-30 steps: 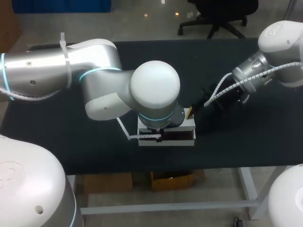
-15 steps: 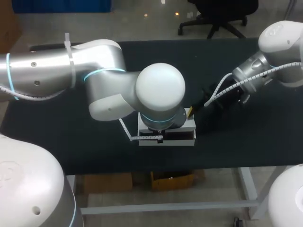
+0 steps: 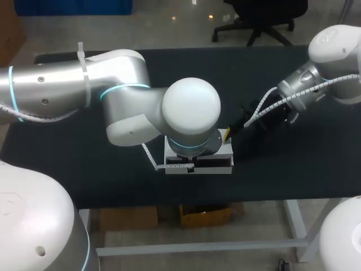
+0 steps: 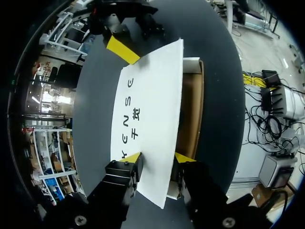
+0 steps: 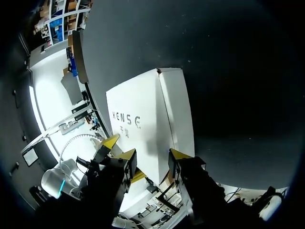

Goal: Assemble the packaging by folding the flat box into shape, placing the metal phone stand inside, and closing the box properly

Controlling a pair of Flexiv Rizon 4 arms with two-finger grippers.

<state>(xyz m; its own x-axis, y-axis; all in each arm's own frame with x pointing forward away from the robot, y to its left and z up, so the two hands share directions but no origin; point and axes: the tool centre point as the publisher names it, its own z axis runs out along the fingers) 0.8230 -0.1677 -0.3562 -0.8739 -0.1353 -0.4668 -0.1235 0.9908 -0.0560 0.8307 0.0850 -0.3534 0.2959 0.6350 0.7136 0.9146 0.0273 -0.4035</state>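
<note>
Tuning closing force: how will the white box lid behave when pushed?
The lid looks like thin flat card, so it probably flexes rather than stays rigid. The brown inside shows beside it, so it is not shut and would likely swing under a push. The box looks small and light; it may slide on the table.

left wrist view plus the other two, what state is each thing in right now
box, folded into shape, brown inside showing along one side
lid, ajar, not closed down
left gripper, open, lid's near edge between its fingers
right gripper, open, at the box's other end
phone stand, not visible in any view
</note>
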